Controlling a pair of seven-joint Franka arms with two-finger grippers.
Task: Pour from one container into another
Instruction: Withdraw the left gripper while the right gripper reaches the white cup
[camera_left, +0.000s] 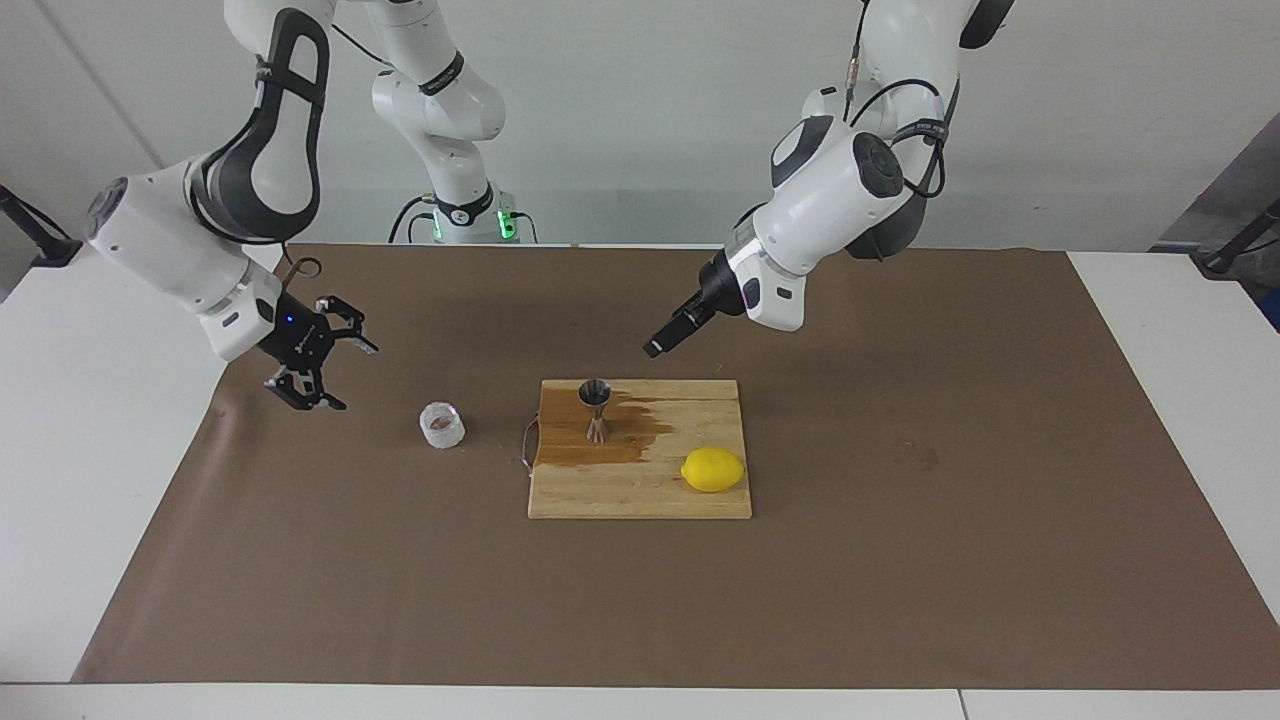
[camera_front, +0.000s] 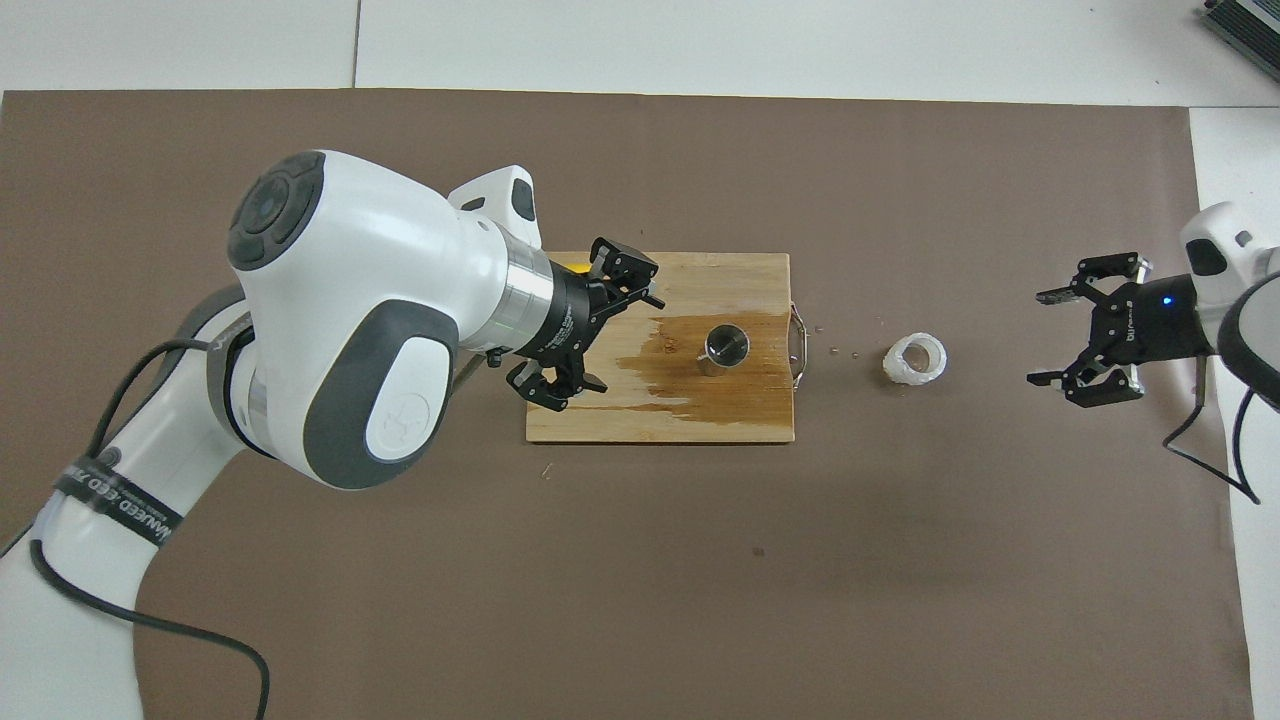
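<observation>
The translucent ridged plastic cup (camera_left: 441, 426) (camera_front: 915, 360) stands upright on the brown paper, beside the board toward the right arm's end. The steel jigger (camera_left: 596, 408) (camera_front: 725, 347) stands upright on the wooden cutting board (camera_left: 640, 490) (camera_front: 700, 425), in a dark wet stain. My right gripper (camera_left: 350, 378) (camera_front: 1045, 338) is open and empty, raised over the paper, apart from the cup toward the right arm's end. My left gripper (camera_left: 655, 348) (camera_front: 615, 335) is open and empty, raised over the board's end toward the left arm, apart from the jigger.
A yellow lemon (camera_left: 712, 469) lies on the board's corner toward the left arm's end, farther from the robots than the jigger; it is mostly hidden under the left gripper in the overhead view. Small droplets (camera_front: 835, 350) lie on the paper between board and cup.
</observation>
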